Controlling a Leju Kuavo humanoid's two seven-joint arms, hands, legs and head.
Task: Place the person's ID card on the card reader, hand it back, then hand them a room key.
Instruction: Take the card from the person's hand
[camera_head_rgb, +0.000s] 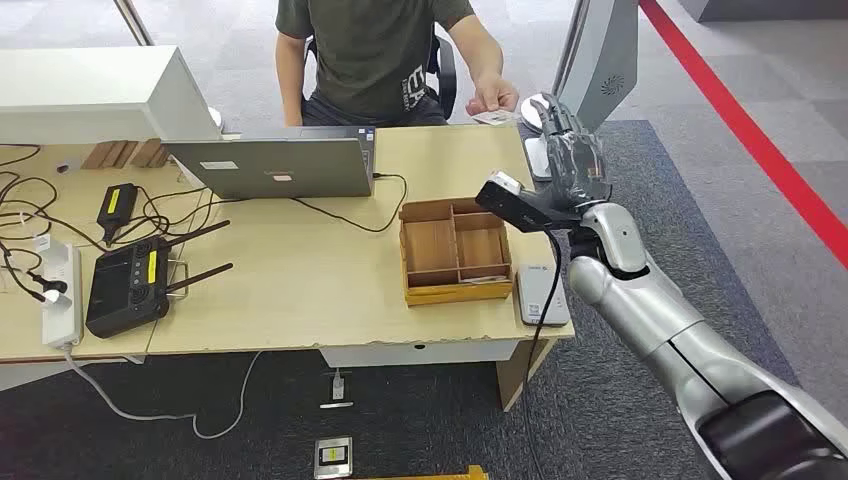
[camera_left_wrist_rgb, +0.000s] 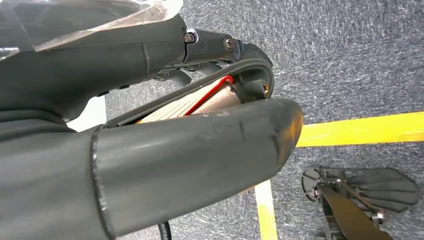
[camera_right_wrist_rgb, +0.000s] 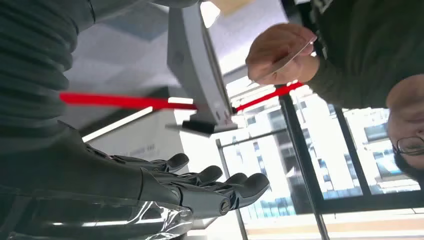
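Holding the ID card (camera_head_rgb: 493, 117) out past the far right corner of the desk (camera_head_rgb: 300, 290), in the person's hand (camera_head_rgb: 492, 98), card roughly flat with its long axis running left to right. Just to the right of that card and near it, not touching: the right hand (camera_head_rgb: 572, 150), raised above the desk's far right edge, fingers (camera_right_wrist_rgb: 210, 182) extended and slightly apart, nothing between them, palm side hard to tell from the head view. Right arm stretched forward and up from the near right, clearly the nearer limb. Short reach left and slightly farther likely needed to meet the card. Card reader (camera_head_rgb: 541, 293) lying flat on the near right corner of the desk, beside the wooden tray (camera_head_rgb: 455, 252), well nearer than the card. Left hand (camera_left_wrist_rgb: 150, 150) hanging low over carpet, open and empty.
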